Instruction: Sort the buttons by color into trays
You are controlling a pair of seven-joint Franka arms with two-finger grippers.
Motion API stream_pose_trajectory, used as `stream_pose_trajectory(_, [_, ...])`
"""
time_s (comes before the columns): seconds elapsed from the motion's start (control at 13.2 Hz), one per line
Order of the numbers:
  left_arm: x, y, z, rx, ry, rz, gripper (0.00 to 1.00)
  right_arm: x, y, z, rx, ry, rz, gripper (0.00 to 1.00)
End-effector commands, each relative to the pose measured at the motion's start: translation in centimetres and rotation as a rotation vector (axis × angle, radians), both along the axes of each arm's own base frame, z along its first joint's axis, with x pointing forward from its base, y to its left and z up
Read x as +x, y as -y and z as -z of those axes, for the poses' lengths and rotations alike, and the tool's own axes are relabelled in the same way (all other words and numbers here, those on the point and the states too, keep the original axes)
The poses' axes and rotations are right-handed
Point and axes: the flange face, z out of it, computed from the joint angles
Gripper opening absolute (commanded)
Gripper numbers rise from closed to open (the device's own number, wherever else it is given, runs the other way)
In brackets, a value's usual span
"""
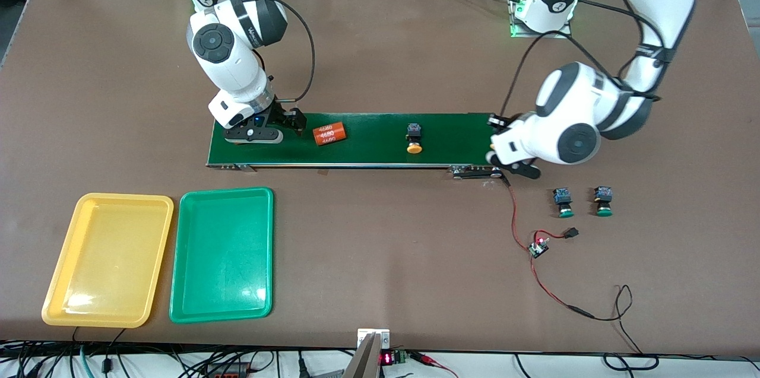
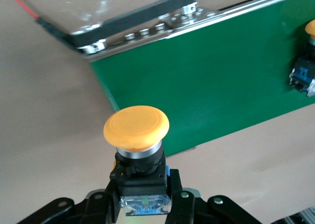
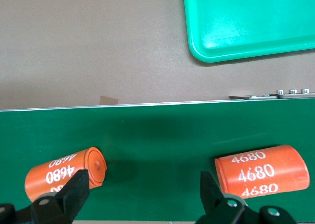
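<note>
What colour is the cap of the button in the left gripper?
Yellow-orange cap, clearest in the left wrist view.

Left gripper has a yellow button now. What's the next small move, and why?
Probably lower the left gripper and set its yellow button on the belt. It is shut on the button over the belt's end; the trays lie toward the right arm's end, where the right gripper waits open.

Two orange cylinders with white print, one (image 3: 66, 174) and the other (image 3: 263, 171), lie apart on the green belt (image 3: 157, 140). The right gripper (image 3: 143, 192) hangs open above the belt between them. A corner of the green tray (image 3: 246, 22) rests on the brown table (image 3: 88, 42).
</note>
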Motion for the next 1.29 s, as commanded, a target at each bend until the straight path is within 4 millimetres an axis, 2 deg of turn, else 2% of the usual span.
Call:
stream_pose_trajectory(0.0, [-1.4, 2.1, 1.5, -0.005, 0.031, -0.068, 0.25, 0.2, 0.0, -0.3, 0.001, 0.012, -0.006, 1.00])
stream_pose_trajectory(0.15, [-1.9, 2.7, 2.6, -0.007, 0.059, -0.090, 0.26, 0.2, 0.0, -0.2, 0.000, 0.010, -0.004, 1.00])
stream_pose_trajectory(0.38, [-1.5, 2.5, 2.7, -0.018, 0.078, -0.098, 0.27, 0.2, 0.1, -0.3, 0.001, 0.011, -0.001, 1.00])
stream_pose_trajectory(0.45, [-1.3, 2.5, 2.7, -0.022, 0.089, -0.104, 0.30, 0.2, 0.1, -0.3, 0.001, 0.011, -0.001, 1.00])
stream_pose_trajectory(0.53, [-1.6, 2.7, 2.9, -0.016, 0.082, -0.108, 0.58, 0.2, 0.0, -0.3, 0.001, 0.010, -0.001, 1.00])
stream_pose_trajectory(0.6, [-1.7, 2.7, 2.9, -0.016, 0.074, -0.096, 1.00, 0.2, 0.0, -0.3, 0.001, 0.011, -0.002, 1.00])
stream_pose_trajectory(0.83, [-1.4, 2.2, 2.5, -0.012, 0.072, -0.102, 1.00, 0.2, 0.1, -0.1, 0.000, 0.010, -0.005, 1.00])
stream_pose_trajectory(0.98, [-0.1, 0.4, 0.8, 0.019, 0.046, -0.105, 1.00, 0.1, 0.1, -0.2, 0.000, 0.010, -0.006, 1.00])
stream_pose_trajectory(1.13, [2.3, -4.0, -0.8, 0.067, 0.009, -0.164, 1.00, 0.1, 0.1, -0.2, 0.000, 0.010, -0.006, 1.00])
stream_pose_trajectory(1.21, [3.3, -6.8, -0.7, 0.087, 0.012, -0.211, 1.00, 0.1, 0.1, -0.3, 0.001, 0.012, -0.006, 1.00])
